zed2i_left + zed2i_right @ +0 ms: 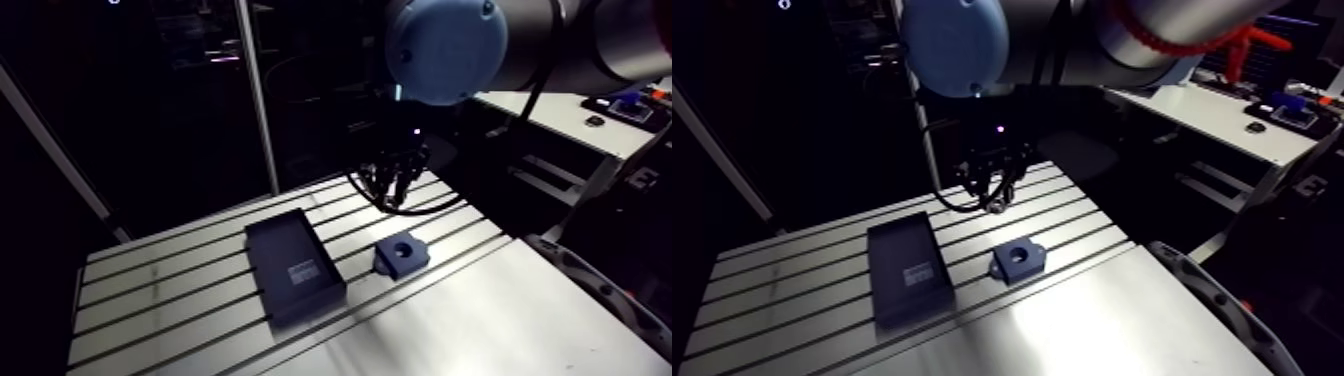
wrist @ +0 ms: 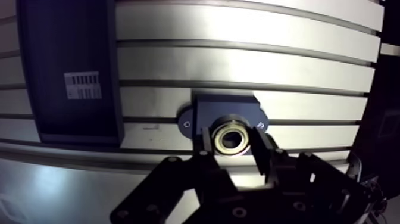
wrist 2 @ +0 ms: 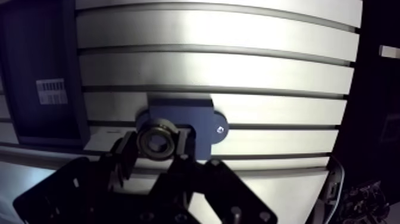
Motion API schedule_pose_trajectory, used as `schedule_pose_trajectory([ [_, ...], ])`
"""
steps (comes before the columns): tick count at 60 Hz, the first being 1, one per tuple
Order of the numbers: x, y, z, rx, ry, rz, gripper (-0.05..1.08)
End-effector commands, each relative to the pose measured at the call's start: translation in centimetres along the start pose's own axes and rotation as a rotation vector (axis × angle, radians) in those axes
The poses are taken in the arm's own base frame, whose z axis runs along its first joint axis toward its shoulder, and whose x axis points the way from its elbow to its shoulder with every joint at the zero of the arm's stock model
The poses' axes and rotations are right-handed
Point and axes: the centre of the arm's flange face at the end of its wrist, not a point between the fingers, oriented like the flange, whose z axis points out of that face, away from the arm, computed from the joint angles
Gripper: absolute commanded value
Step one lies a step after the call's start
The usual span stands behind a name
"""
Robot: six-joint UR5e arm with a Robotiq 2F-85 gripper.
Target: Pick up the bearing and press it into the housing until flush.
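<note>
In the arm view, the black two-finger gripper hung from a near-vertical wrist, clear above the slotted aluminium table. The dark blue block housing with its round bore lay below, beside a flat black rectangular case.

In the wrist view, the fingers clamped the silvery ring-shaped steel bearing over the housing. This looked like the carry step. The next move called for centring on the bore, then a straight descent.
</note>
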Motion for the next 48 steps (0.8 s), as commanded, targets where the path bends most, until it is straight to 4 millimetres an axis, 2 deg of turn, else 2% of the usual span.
schedule_pose_trajectory([
  [1, -1.5, 0.2, 1.4, -0.027, -0.006, 0.006, 0.69],
  [21, -2.7, 0.4, 3.0, -0.013, -0.031, 0.011, 0.70],
  [48, -3.2, 1.1, 4.0, -0.009, -0.030, 0.025, 0.70],
])
